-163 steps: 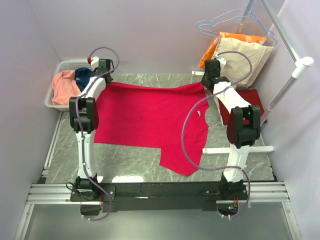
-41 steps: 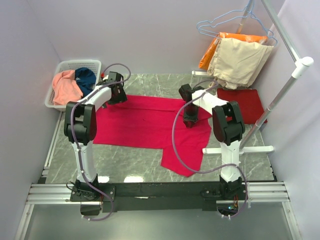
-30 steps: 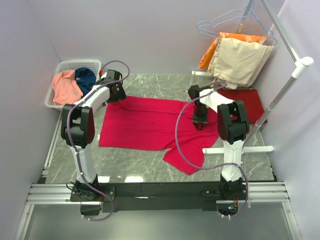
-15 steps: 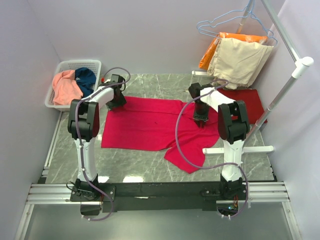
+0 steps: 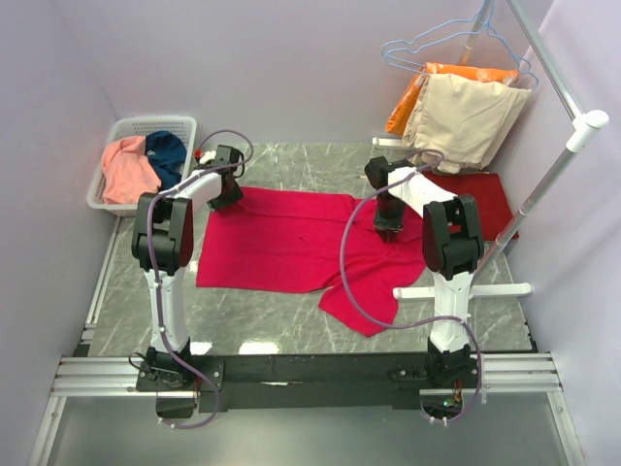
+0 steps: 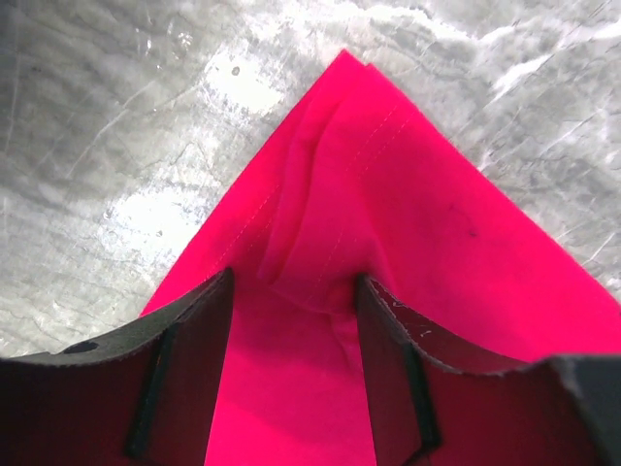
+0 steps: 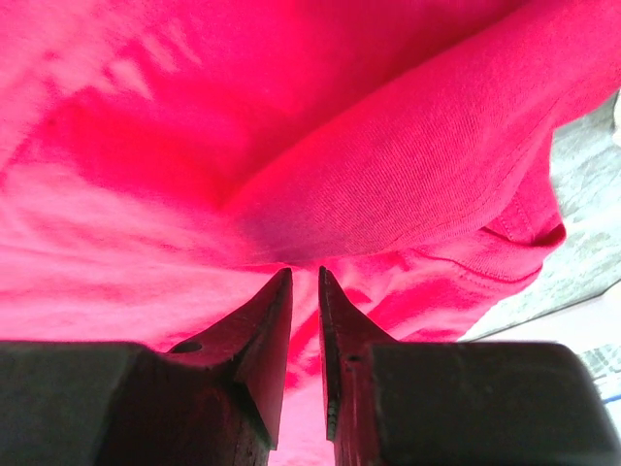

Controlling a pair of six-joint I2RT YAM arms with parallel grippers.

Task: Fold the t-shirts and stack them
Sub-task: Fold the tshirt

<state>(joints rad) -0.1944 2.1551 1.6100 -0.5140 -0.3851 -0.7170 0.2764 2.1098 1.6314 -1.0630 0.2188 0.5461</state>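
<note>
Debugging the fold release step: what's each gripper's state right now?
Left gripper: open, straddling a corner of the crimson t-shirt.
Right gripper: closed, pinching the crimson t-shirt.

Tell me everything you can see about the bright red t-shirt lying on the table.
The crimson t-shirt is soft, plain knit cloth with stitched hems, lying mostly flat on the marble table, one sleeve pointing toward the arm bases. Its far left corner sits inside the open left claw; the right claw is nearly closed on a raised fold on its right part, in from the edges.
</note>
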